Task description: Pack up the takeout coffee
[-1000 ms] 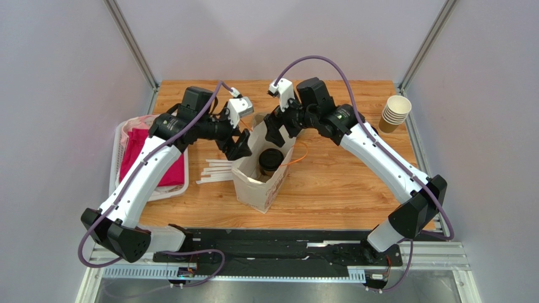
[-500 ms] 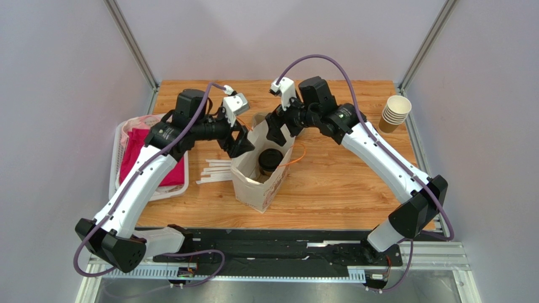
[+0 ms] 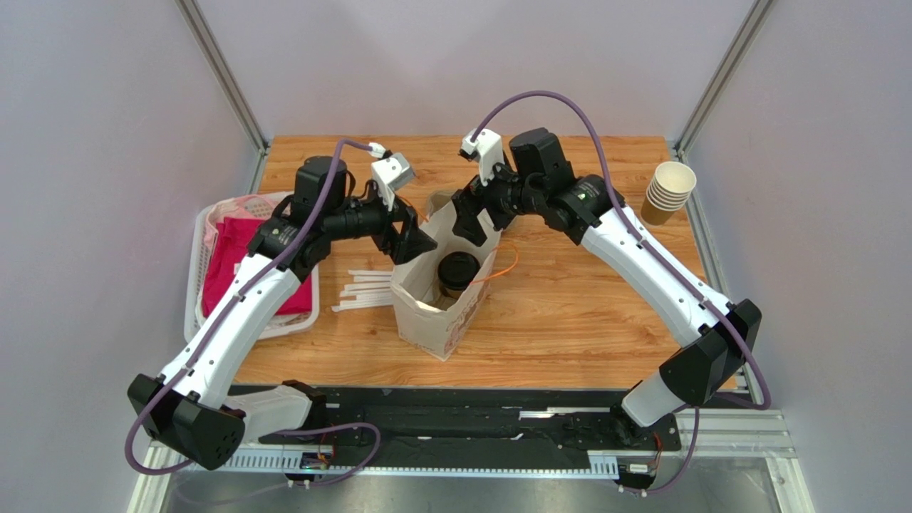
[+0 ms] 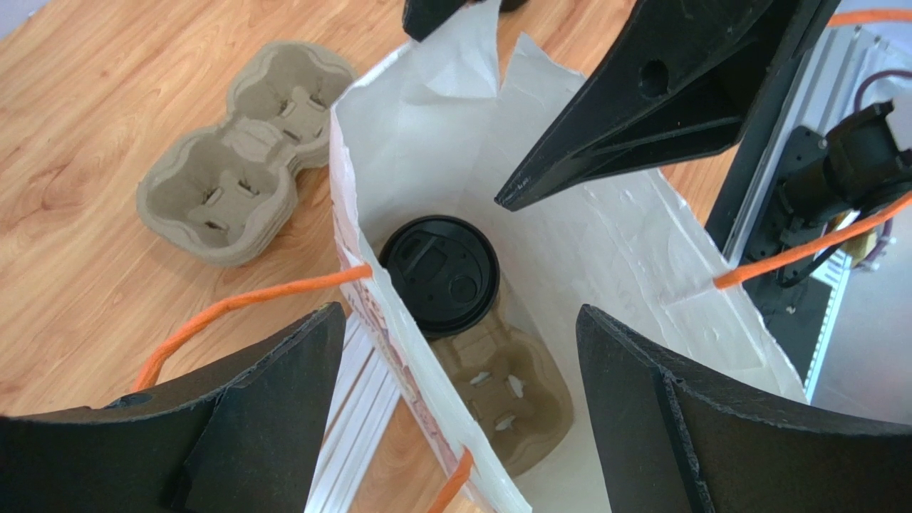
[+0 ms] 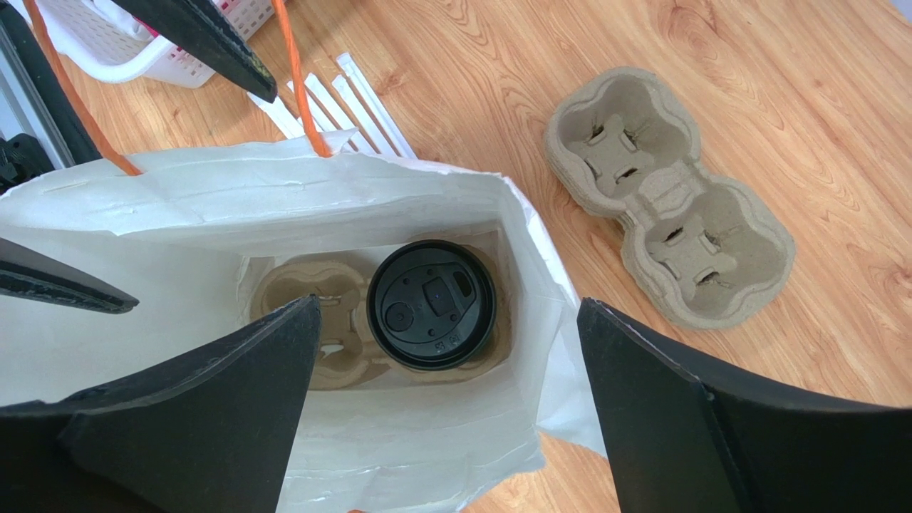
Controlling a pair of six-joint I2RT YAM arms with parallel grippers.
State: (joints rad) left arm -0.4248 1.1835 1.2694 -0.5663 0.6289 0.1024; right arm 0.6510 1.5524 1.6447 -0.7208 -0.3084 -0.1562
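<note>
The takeout coffee point(image 3: 458, 269), a brown cup under a black lid point(image 4: 440, 275) point(image 5: 431, 305), stands upright in a cardboard carrier point(image 4: 514, 390) at the bottom of an open white paper bag point(image 3: 434, 321). My left gripper point(image 3: 410, 244) point(image 4: 460, 315) hovers open above the bag's left rim, which runs between its fingers without being touched. My right gripper point(image 3: 471, 224) point(image 5: 450, 308) hangs open over the bag's far end, a little beyond the lid and holding nothing. The bag's orange handles point(image 4: 246, 305) droop outward.
A spare stack of cardboard carriers point(image 5: 669, 214) point(image 4: 241, 182) lies on the wooden table behind the bag. White wrapped straws point(image 3: 364, 291) lie left of the bag. A white basket point(image 3: 201, 280) with pink cloth sits at the left edge, and stacked paper cups point(image 3: 669, 192) at the far right.
The left arm has drawn back slightly toward the far left, its gripper still over the bag's left rim. The right arm, the bag and the cup have hardly moved.
</note>
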